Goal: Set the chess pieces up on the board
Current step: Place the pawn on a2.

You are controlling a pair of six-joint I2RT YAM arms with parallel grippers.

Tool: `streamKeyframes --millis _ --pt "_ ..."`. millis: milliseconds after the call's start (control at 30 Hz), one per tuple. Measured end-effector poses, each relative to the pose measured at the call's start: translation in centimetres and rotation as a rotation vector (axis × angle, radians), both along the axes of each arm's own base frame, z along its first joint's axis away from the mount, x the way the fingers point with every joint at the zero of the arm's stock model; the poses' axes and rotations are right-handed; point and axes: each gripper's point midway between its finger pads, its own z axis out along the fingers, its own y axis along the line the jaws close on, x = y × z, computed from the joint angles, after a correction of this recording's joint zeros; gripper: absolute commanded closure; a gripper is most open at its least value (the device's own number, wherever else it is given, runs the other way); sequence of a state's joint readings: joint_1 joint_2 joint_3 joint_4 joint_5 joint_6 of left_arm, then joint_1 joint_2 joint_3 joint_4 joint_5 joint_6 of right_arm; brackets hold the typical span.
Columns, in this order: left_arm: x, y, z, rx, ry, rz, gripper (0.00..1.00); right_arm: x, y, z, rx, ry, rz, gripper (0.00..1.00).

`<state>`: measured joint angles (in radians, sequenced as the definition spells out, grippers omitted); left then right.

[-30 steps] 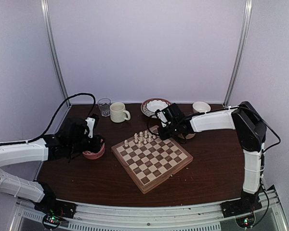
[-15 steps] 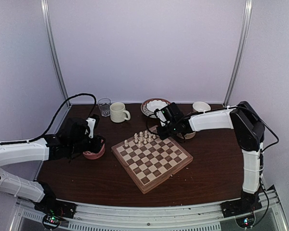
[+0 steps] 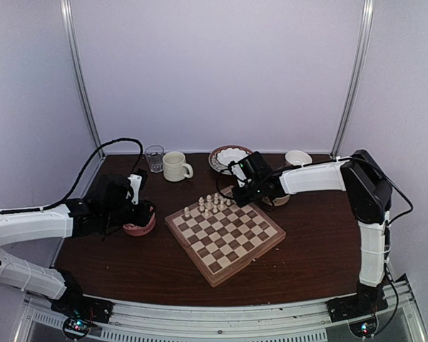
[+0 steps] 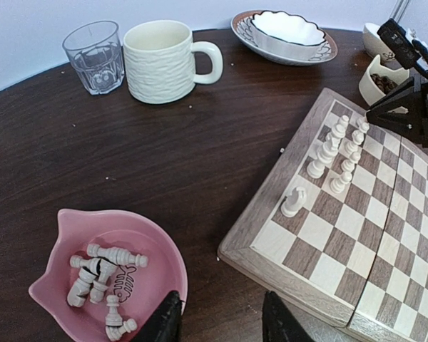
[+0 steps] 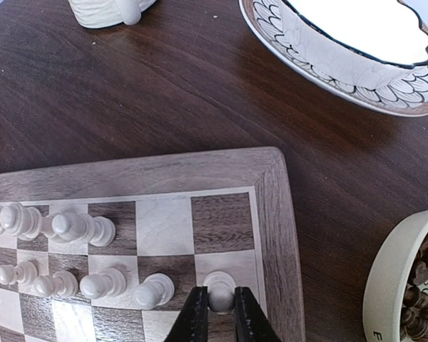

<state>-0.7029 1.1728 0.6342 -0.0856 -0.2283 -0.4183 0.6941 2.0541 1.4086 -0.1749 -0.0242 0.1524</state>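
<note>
Top external has the dark table (image 3: 128, 271) filling the floor of the cell, with the board (image 3: 225, 239) at its middle, turned corner-on to the arms.

The left gripper (image 4: 221, 324) hangs well above the table at the pink bowl (image 4: 153, 249). Its fingers are apart with nothing between them. The right gripper (image 5: 220, 317) reaches over the board's far corner, and its fingertips are opening on either side of a pawn (image 5: 220, 288). That pawn stands upright on a light square in the outermost file, one rank in from the far rim.

Behind the board, along the far edge of the table, sit a patterned bowl (image 4: 289, 46), a cream mug (image 4: 164, 60) and a glass (image 4: 94, 55), the glass just left of the mug. A small white bowl (image 3: 297, 158) is further right. A cup (image 5: 396, 285) of dark chessmen stands just off the board's far right edge, near the right gripper.

The pale pieces (image 4: 316, 168) on the board stand in two short rows along its far-left edge, and one stands alone nearer the left corner. More of them lie on their sides in the pink bowl, which sits on the table left of the board.
</note>
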Motion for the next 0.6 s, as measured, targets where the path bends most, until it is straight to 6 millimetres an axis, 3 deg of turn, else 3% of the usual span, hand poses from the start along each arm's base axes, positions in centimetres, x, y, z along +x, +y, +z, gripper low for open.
streamKeyframes --millis 233,600 --pt "-0.01 0.01 -0.01 0.0 0.001 0.0 0.6 0.0 -0.04 0.07 -0.008 0.0 0.004 0.71" --pt "-0.12 0.15 -0.24 0.009 0.009 0.002 0.6 0.06 -0.01 0.16 -0.012 -0.005 0.01 0.79"
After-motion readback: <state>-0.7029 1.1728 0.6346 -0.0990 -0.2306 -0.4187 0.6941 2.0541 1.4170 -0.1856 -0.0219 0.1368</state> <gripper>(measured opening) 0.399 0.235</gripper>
